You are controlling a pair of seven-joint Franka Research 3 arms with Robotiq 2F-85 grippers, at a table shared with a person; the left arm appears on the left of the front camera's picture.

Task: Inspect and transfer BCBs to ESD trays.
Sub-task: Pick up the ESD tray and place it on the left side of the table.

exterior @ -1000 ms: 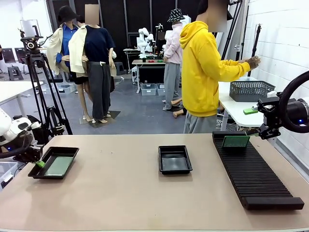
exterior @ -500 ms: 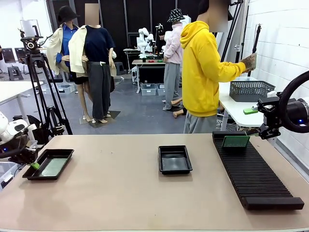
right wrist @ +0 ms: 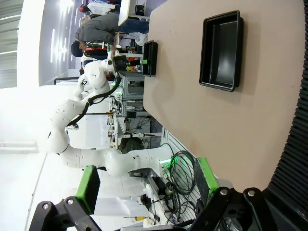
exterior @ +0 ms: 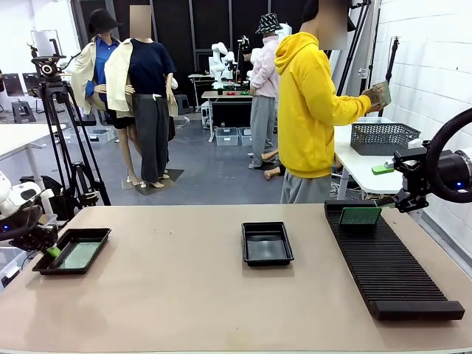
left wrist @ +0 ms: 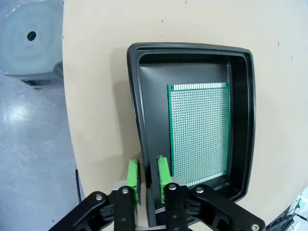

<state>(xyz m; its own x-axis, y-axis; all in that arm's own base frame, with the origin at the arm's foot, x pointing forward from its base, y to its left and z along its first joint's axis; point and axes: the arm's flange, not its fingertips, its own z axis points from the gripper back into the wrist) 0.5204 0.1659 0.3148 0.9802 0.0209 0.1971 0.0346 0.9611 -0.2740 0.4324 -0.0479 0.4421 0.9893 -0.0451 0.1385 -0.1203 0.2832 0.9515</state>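
Nearest us, by the worktop's left edge, the left gripper (left wrist: 148,168) straddles a rim wall of the shallow black plastic tray (left wrist: 192,47). Its green pads sit either side of that wall, and they have just let go. Over the last second this tray has slid leftward and now lies flat, with the thin green perforated circuit board (left wrist: 199,132) on its floor, so we judge that transfer done.

At mid-worktop the second black tray (exterior: 267,249) lies bare, ready for the next one. Towards the far right corner, the right gripper (right wrist: 147,182) has not moved. Its jaws are spread wide on nothing, beside a green board (exterior: 360,215) standing in the long black ribbed rack (exterior: 391,265).

Beyond the far edge, the person's hand (exterior: 377,94) has lifted what looks like another board.

We read no brand or writing anywhere.
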